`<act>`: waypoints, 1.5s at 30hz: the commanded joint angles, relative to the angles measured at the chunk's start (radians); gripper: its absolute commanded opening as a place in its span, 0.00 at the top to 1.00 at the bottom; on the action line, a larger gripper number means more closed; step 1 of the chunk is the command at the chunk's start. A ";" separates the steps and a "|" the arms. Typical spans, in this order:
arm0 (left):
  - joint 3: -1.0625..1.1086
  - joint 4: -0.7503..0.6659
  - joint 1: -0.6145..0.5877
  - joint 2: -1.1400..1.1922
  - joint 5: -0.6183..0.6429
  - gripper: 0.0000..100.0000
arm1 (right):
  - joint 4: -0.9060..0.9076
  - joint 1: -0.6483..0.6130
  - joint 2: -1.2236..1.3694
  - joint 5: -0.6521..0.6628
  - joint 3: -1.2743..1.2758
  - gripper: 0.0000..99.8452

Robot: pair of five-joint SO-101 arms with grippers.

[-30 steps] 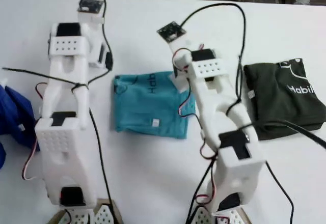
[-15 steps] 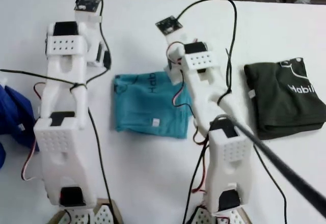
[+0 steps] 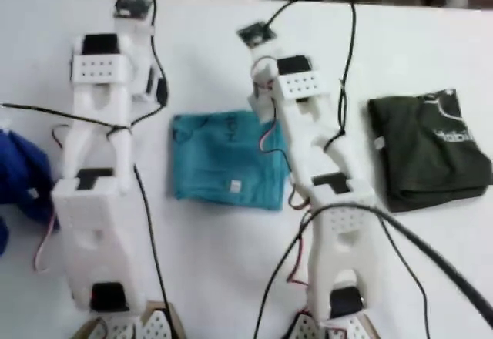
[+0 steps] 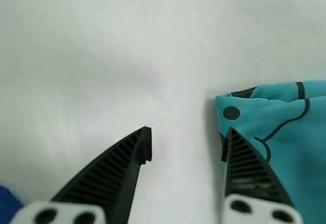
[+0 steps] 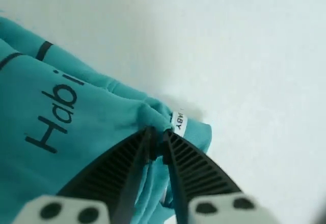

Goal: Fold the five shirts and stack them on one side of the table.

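A folded teal shirt [image 3: 223,162] lies on the white table between the two arms. My right gripper [image 5: 158,141] is shut on the shirt's far right corner [image 3: 269,115], pinching cloth beside a small white label [image 5: 178,123]. My left gripper [image 4: 186,142] stands open just above the bare table. One of its fingers [image 4: 239,158] is right at the teal shirt's [image 4: 285,127] far left corner, with nothing between the two fingers. At the right sits a folded dark green shirt [image 3: 427,150]. A blue shirt [image 3: 19,177] lies bunched at the left edge.
The left arm [image 3: 96,123] and the right arm [image 3: 323,169] reach out from bases at the near edge. Black cables [image 3: 416,246] run over the table by the right arm. Bare table [image 3: 208,54] stretches beyond the teal shirt.
The right arm has swung left and reached farther out, its gripper shifting slightly left and away at the teal shirt's corner. The left arm has hardly moved.
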 commanded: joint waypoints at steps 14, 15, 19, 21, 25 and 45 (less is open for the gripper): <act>-0.045 -0.023 -0.008 0.043 0.005 0.75 | 0.145 0.027 -0.016 -0.003 -0.087 0.96; -0.045 -0.023 -0.008 0.043 0.005 0.75 | 0.153 0.015 -0.016 -0.003 -0.087 0.93; -0.045 -0.023 -0.009 0.041 0.005 0.75 | 0.154 -0.015 -0.007 -0.003 -0.084 0.80; -0.045 -0.023 -0.009 0.041 0.005 0.75 | 0.150 -0.015 -0.005 -0.003 -0.081 0.79; -0.045 -0.023 -0.009 0.041 0.005 0.75 | 0.131 -0.008 -0.005 -0.003 -0.081 0.81; -0.045 -0.023 -0.009 0.041 0.005 0.75 | 0.139 -0.008 0.105 -0.005 -0.155 0.91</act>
